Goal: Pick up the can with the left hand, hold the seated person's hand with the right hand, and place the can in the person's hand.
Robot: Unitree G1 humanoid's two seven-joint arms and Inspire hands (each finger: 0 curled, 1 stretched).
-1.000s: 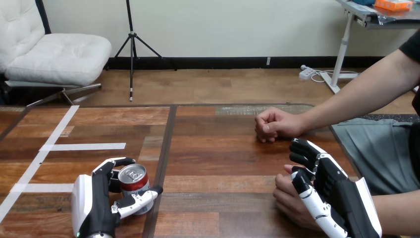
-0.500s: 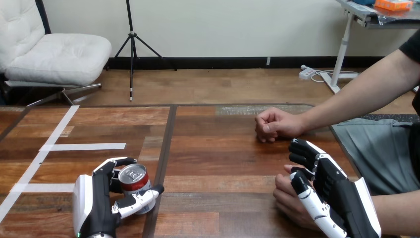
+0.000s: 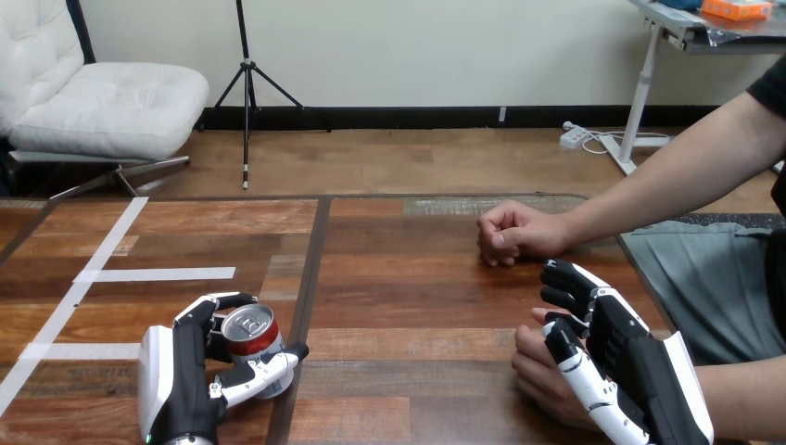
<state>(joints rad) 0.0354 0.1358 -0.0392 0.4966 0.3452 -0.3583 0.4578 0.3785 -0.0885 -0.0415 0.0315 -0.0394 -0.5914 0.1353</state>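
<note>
The big brown wooden table fills the low part of the view. Long white tape lines are stuck on its left side, and a dark seam runs down its middle.

A person sits at the right side. The person's far hand is a fist resting on the table, well apart from the robot. The person's near hand lies at the table's front right.

The robot's right hand (black, with white shells on its back) sits over that near hand. Its fingers are on the far side and its thumb is on the near side, but it is held open, not grasping the person's near hand.

The robot's left hand is at the front left of the table. Its fingers and thumb wrap round the small red metal can with a silver top, gripping it. The can leans a little, just left of the dark seam. I cannot tell if its bottom touches the wood.
</note>
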